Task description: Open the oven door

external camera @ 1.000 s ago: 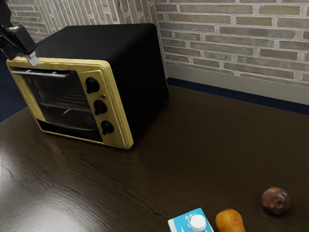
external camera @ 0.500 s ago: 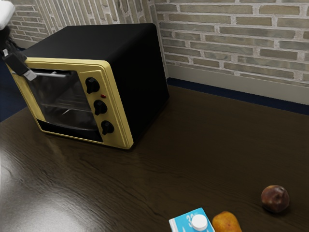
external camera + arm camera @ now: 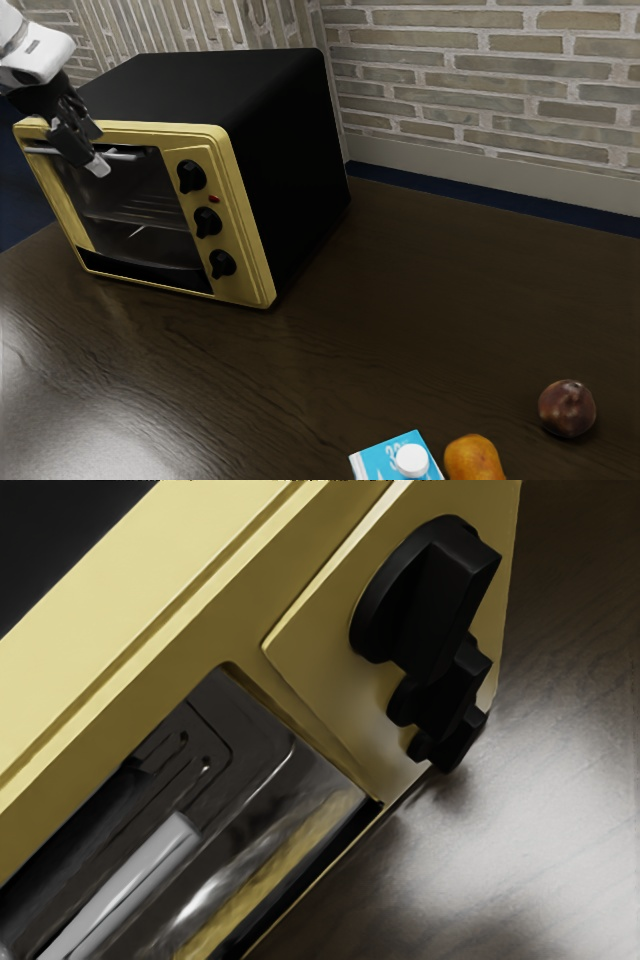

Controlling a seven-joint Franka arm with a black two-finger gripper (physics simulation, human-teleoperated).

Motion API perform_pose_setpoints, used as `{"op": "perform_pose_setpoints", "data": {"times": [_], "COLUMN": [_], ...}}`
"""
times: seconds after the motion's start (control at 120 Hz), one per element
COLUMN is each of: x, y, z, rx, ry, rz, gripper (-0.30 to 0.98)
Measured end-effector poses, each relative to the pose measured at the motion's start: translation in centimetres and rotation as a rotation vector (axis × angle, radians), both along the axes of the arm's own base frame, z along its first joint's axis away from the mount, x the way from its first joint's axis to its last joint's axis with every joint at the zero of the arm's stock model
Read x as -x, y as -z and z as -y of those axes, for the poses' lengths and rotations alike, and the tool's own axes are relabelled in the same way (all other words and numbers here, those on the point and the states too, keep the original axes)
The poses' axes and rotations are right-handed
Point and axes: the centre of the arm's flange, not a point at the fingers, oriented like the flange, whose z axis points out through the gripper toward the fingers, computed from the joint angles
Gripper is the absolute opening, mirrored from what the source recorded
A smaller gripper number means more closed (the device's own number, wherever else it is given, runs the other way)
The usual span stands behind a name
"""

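Observation:
My gripper (image 3: 102, 163) is at the front of the yellow-framed black oven (image 3: 235, 90), its tip by the upper part of the glass door (image 3: 135, 195). It overlaps the silvery door handle (image 3: 128, 157) there; whether it touches the bar cannot be told. The door looks closed in its frame. In the wrist view, the handle (image 3: 135, 880) runs below my hand along the dark door (image 3: 250, 725), beside the oven's yellow frame (image 3: 130, 670).
Three black knobs (image 3: 207, 222) line the oven front beside the door. A blue and white carton (image 3: 385, 462), an orange fruit (image 3: 474, 459) and a dark round fruit (image 3: 567, 408) are near the table's (image 3: 400, 330) close edge. A brick wall (image 3: 480, 80) stands behind.
My hand has come down from the oven's top front edge to the handle, then shifted along it toward the exterior view's right. The dark fruit has rolled slightly. The door looks unmoved.

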Motion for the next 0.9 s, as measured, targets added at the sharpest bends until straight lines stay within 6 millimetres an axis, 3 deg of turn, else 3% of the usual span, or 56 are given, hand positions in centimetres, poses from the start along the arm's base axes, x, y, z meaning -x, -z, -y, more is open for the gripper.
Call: {"op": "perform_pose_setpoints", "data": {"times": [0.242,0.367,0.442,0.533,0.567,0.767,0.9], "x": [2.0,2.8,2.0,0.4,0.2,-0.4,-0.7], "y": [1.1,3.3,4.3,4.2,4.1,3.7,4.0], "z": [-3.5,-8.0,-10.5,-10.1,-9.9,-9.1,-9.1], "rx": [0.017,0.022,0.019,0.011,0.008,-0.003,-0.01], "ry": [0.009,-0.037,-0.048,0.0,0.016,0.087,0.116], "rz": [-0.003,-0.033,-0.037,-0.023,-0.017,-0.001,-0.004], "gripper": [0.68,0.68,0.69,0.65,0.72,0.71,0.81]}}
